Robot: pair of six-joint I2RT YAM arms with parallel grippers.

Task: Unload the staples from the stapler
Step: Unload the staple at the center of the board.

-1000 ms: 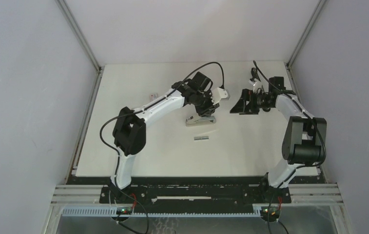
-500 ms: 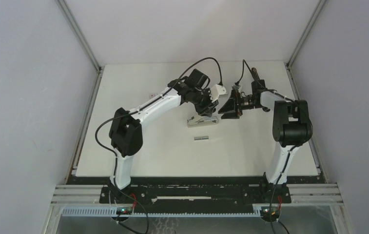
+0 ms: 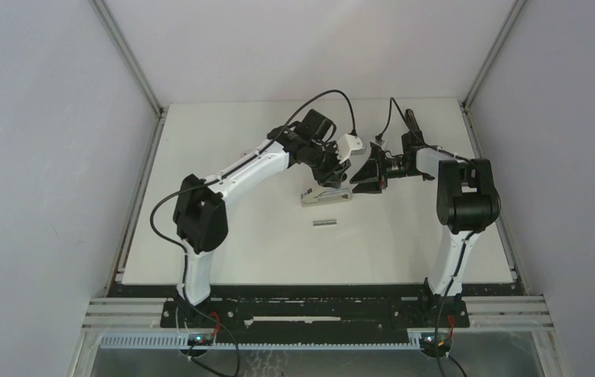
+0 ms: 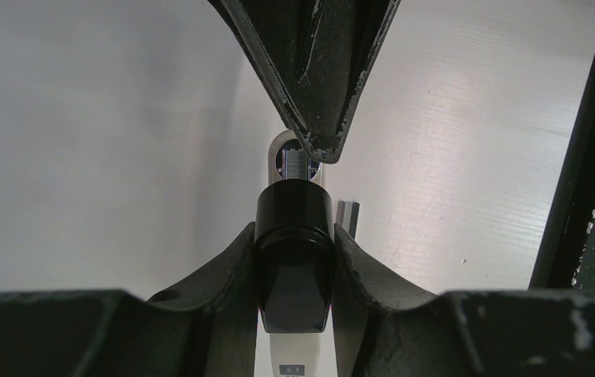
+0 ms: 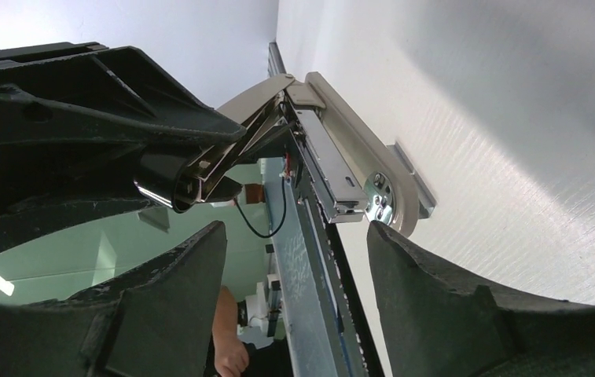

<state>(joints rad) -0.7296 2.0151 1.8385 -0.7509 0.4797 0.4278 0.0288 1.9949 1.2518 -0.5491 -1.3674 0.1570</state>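
**Stapler held open, 1 strip out on the table**

1 short grey strip of staples (image 3: 325, 224) lies loose on the table (image 3: 223, 243), just near of the stapler (image 3: 325, 195) and apart from it. Whether more sit in the stapler's metal channel (image 5: 324, 169) I cannot tell. The left wrist view shows only a metallic glint at its front end.

The stapler rests on its beige base (image 5: 361, 149) around the middle of the table, a little to the far side. The left gripper (image 4: 294, 247) is clenched on the black top part (image 4: 294, 271) and holds it up off the base, most likely so the channel lies exposed for the other arm. The right gripper (image 5: 294, 232) reaches in from the right with its jaws apart, grasping nothing. The open stapler stands just ahead of the gap between them, which would suit a reach for the channel.

The overhead view gives the layout: both arms meet over the stapler, and the loose strip is plain there. It does not show the hinge. The right wrist view does, with the top part raised to the left and the channel and base splayed to the right. Only the left wrist view shows how squarely the 2 fingers (image 4: 223, 275) flank the black top part. It also shows 1 finger of the right gripper close by the stapler's front end, though I cannot tell whether it touches.
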